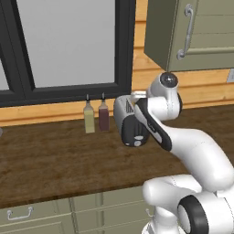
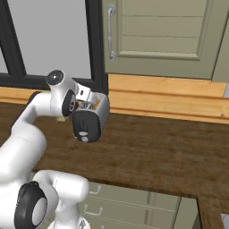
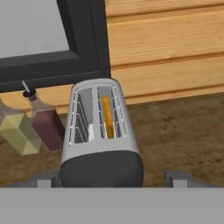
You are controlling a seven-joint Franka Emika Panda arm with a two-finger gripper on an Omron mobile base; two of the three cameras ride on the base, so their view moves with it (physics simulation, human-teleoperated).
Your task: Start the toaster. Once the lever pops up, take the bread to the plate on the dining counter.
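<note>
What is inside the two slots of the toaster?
In the toaster, the right slot holds the bread, standing on edge; only its top edge shows. The left slot shows wire guides and something pale low down; its bottom is hidden.

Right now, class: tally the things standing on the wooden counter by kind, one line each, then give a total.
Toaster: 1
Bottles: 2, one yellowish, one dark red
Bread slice, in the toaster's slot: 1
Total: 4
</note>
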